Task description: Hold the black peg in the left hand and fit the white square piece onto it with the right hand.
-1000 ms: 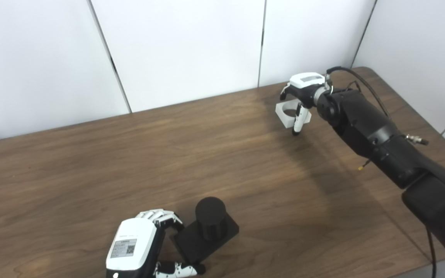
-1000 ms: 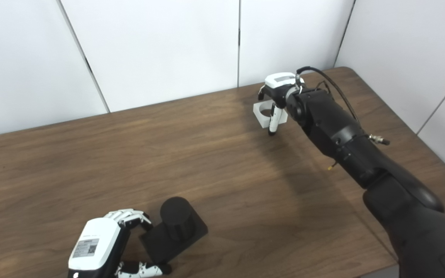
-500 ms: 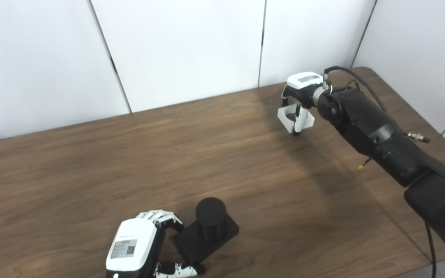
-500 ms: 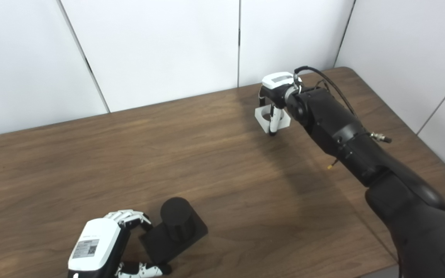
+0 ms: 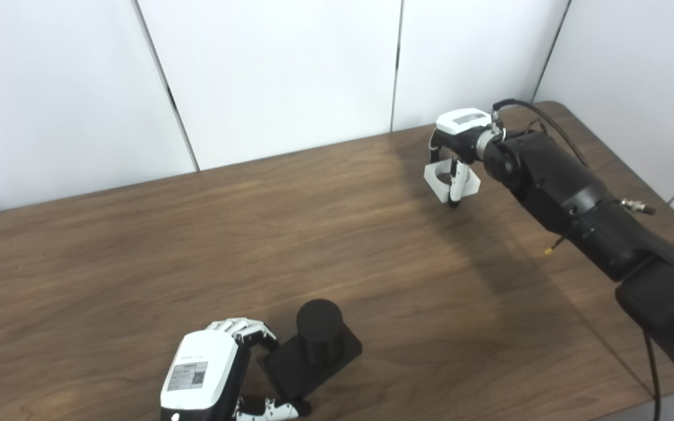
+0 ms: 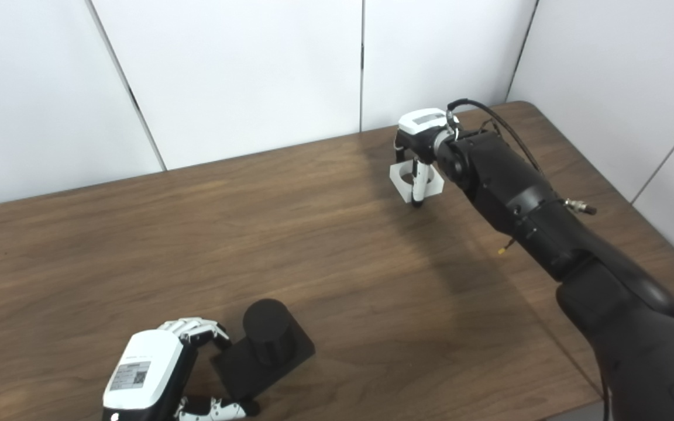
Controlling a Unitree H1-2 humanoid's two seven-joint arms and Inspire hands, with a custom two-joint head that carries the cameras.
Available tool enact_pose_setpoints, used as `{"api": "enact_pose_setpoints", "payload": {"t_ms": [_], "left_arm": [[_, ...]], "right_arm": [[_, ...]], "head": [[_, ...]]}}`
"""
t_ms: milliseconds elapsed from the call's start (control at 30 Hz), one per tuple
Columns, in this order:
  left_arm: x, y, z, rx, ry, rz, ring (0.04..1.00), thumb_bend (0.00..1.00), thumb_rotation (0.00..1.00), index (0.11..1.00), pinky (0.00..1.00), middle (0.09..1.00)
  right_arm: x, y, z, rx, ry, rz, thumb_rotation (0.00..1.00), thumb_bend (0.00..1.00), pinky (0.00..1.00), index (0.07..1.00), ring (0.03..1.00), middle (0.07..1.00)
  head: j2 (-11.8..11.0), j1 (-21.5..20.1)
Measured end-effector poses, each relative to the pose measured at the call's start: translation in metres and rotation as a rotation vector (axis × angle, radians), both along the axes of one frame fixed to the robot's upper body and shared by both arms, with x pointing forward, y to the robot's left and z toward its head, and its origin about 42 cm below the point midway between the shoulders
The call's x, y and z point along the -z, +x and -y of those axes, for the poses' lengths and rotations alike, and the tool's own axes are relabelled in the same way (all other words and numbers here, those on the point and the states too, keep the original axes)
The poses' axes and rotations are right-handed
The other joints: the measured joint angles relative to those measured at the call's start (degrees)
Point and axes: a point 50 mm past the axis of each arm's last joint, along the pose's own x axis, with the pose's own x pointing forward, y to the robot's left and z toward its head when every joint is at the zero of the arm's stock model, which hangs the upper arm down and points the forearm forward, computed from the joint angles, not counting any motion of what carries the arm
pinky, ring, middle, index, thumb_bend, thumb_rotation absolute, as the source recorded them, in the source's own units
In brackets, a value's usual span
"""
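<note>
Left eye view, table: a dark wooden table (image 5: 138,245) is filling the frame, with white wall panels (image 5: 278,70) standing behind it.
Left eye view, left hand: the left hand (image 5: 214,371) is reaching in at the bottom edge, its fingers curling around the near corner of the flat square base under the black peg (image 5: 318,332). It appears to be gripping that base.
Left eye view, peg: the peg is standing upright as a short black cylinder, near the front edge of the table.
Left eye view, right hand: the right hand (image 5: 457,149) is working at the far right of the table, fingers closing around the white square piece (image 5: 451,181).
Right eye view, white piece: the white square piece (image 6: 416,178) is showing a round hole and is sitting tilted in the right hand (image 6: 422,140), with one finger crossing in front of it. Whether it is touching the table, I cannot tell.
Right eye view, spacing: the piece and the black peg (image 6: 265,330) are sitting well apart, at opposite corners of the table.
Progress: judging from both views, the left hand is holding its part and the right hand is still closing on its own, so the grasping is not done yet. Carrying the piece across, lining its hole over the peg and pressing it down are all left to do.
</note>
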Motion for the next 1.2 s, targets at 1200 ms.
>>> {"api": "enact_pose_setpoints", "payload": {"t_ms": [1200], "left_arm": [[0.000, 0.009, 0.025, -0.003, 0.009, 0.010, 0.773, 0.51, 0.05, 0.489, 0.78, 0.719]], "right_arm": [[-0.105, -0.121, -0.085, -0.576, 0.051, 0.249, 0.13, 0.52, 0.78, 0.487, 0.850, 0.765]], "head": [[5.88, 10.54]]}}
